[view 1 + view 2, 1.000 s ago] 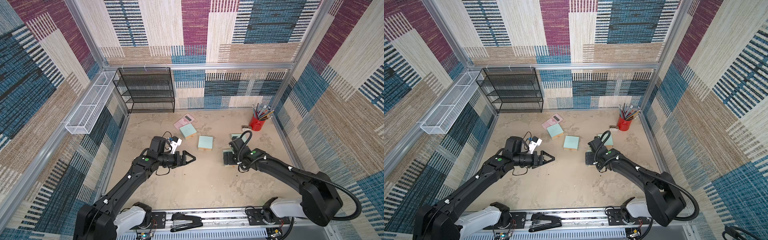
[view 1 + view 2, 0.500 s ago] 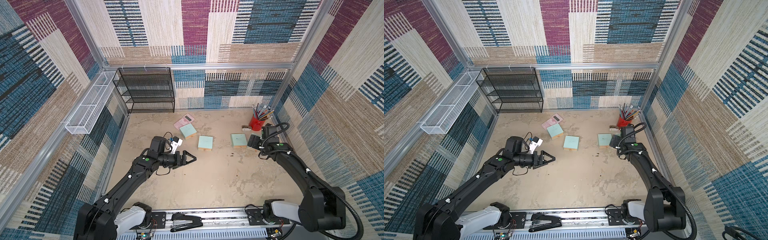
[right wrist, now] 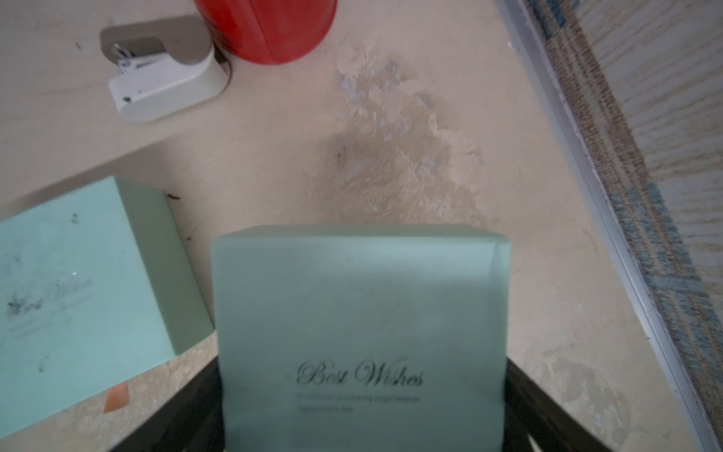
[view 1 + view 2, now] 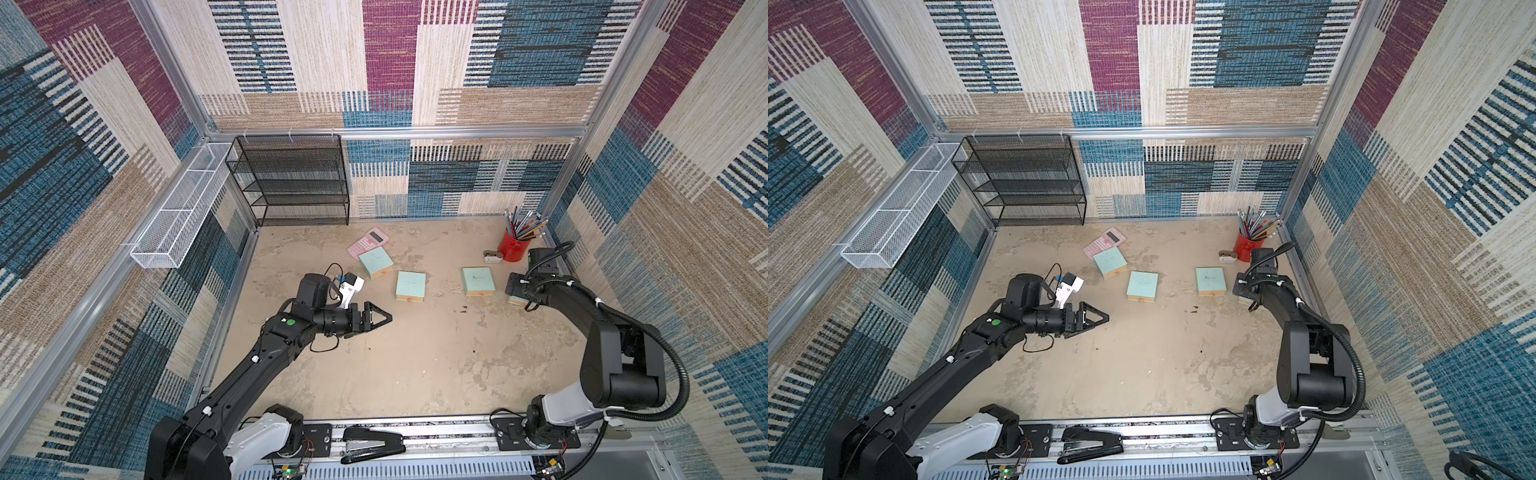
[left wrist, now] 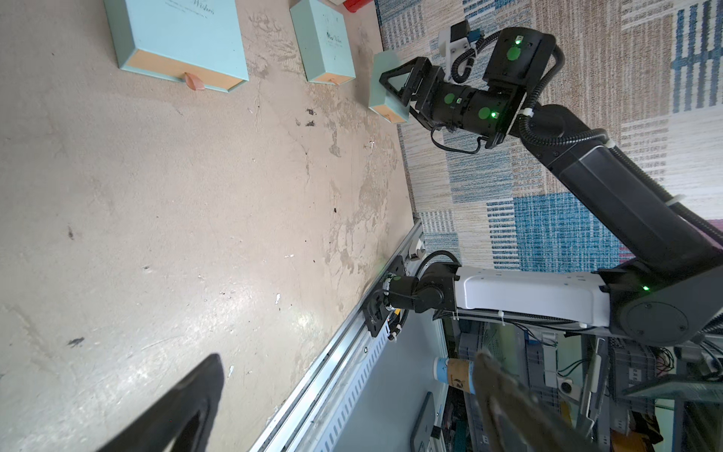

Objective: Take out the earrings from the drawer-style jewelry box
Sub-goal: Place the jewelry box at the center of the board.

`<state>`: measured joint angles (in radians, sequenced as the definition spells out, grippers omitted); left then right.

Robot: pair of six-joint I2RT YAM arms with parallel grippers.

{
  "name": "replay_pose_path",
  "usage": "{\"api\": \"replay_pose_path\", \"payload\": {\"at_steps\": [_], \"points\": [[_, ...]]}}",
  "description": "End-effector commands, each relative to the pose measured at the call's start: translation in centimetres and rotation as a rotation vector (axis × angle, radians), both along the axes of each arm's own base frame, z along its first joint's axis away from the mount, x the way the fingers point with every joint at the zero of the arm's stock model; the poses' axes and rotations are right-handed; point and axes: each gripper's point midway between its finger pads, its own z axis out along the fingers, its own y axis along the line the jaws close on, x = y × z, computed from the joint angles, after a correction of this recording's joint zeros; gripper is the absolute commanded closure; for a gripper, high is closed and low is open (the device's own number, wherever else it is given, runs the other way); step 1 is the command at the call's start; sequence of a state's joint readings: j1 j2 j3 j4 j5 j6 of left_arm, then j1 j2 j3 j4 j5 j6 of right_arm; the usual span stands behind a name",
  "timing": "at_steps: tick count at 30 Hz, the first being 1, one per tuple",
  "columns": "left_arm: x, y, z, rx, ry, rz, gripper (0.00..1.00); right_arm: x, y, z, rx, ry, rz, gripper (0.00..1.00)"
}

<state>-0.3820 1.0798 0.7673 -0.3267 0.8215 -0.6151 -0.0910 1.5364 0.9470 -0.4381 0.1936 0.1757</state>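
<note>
Lower centre of the right wrist frame: right gripper (image 3: pixel 362 415) clamped on a mint-green jewelry box (image 3: pixel 360 305), one finger on each side; left gripper (image 4: pixel 380 320) jaws wide apart, holding nothing, over bare floor (image 4: pixel 415 365) left of centre in both top views; three more mint boxes (image 4: pixel 410 286) across mid-frame; earrings (image 5: pixel 277 298): not in sight.

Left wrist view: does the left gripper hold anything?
No, the left gripper stands open, only floor and rail showing between its fingers.
</note>
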Motion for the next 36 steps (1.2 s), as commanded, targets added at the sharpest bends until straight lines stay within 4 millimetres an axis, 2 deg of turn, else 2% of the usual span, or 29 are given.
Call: {"api": "replay_pose_path", "payload": {"at_steps": [1,6,11,16,21,27,32,36], "points": [[-0.3,-0.1,0.2,-0.003,-0.015,-0.022,0.01,0.8,-0.3,0.0,-0.036,-0.011,0.032,0.14],[-0.3,-0.1,0.4,-0.011,-0.021,-0.019,0.01,0.5,-0.2,-1.2,-0.028,0.022,0.057,0.13],[-0.6,0.0,0.4,-0.009,-0.024,-0.021,0.01,0.0,0.1,-1.2,-0.023,0.014,0.078,0.12],[-0.7,-0.1,0.7,-0.019,-0.028,-0.029,0.01,-0.4,0.2,-2.7,-0.014,0.059,0.087,0.12],[-0.7,0.0,0.7,-0.017,-0.031,-0.027,0.01,-0.9,0.3,-3.0,-0.009,0.068,0.087,0.09],[-0.7,0.0,0.8,-0.020,-0.033,-0.027,0.01,-1.1,-0.2,-2.8,-0.033,0.069,0.063,0.00],[-0.7,0.0,0.8,-0.018,-0.035,-0.027,0.01,-1.1,-0.7,-3.0,-0.052,0.083,0.037,0.01],[-0.6,0.0,0.8,-0.016,-0.036,-0.023,0.01,-0.6,-0.8,-1.5,-0.048,0.041,0.021,0.01]]}}
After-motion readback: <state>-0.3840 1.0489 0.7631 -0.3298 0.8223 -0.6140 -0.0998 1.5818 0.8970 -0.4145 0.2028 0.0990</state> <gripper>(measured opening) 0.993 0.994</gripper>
